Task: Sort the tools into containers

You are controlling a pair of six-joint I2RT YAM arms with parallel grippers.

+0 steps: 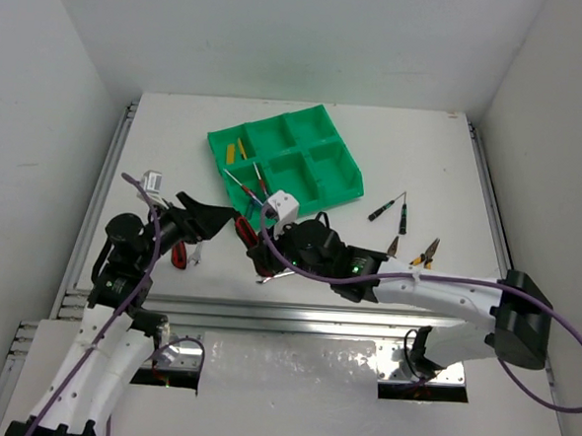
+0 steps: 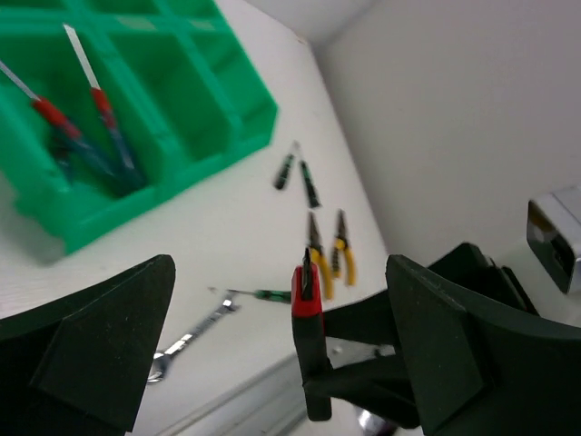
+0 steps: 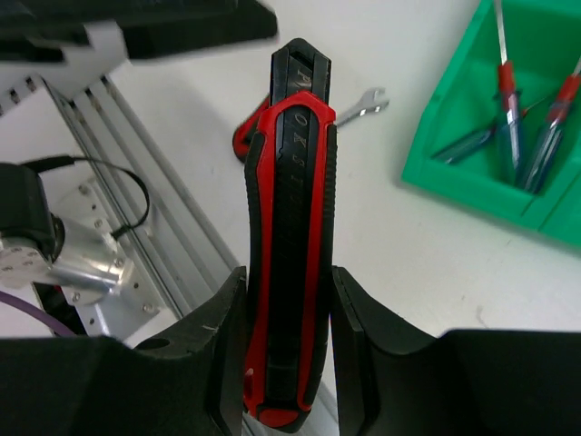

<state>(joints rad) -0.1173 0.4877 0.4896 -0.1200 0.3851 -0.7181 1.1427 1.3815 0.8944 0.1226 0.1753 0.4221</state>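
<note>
My right gripper is shut on a red-and-black knife and holds it above the table, in front of the green tray. In the top view this gripper and its knife hang near the tray's front corner. My left gripper is open and empty, its jaws pointing at the held knife, which shows end-on between them in the left wrist view. A second red knife lies on the table with a silver wrench beside it.
Red-handled screwdrivers lie in a front tray compartment, and a yellow knife lies in a far-left one. Two dark screwdrivers and two yellow-handled pliers lie right of the tray. A wrench and a green screwdriver lie near the metal front rail.
</note>
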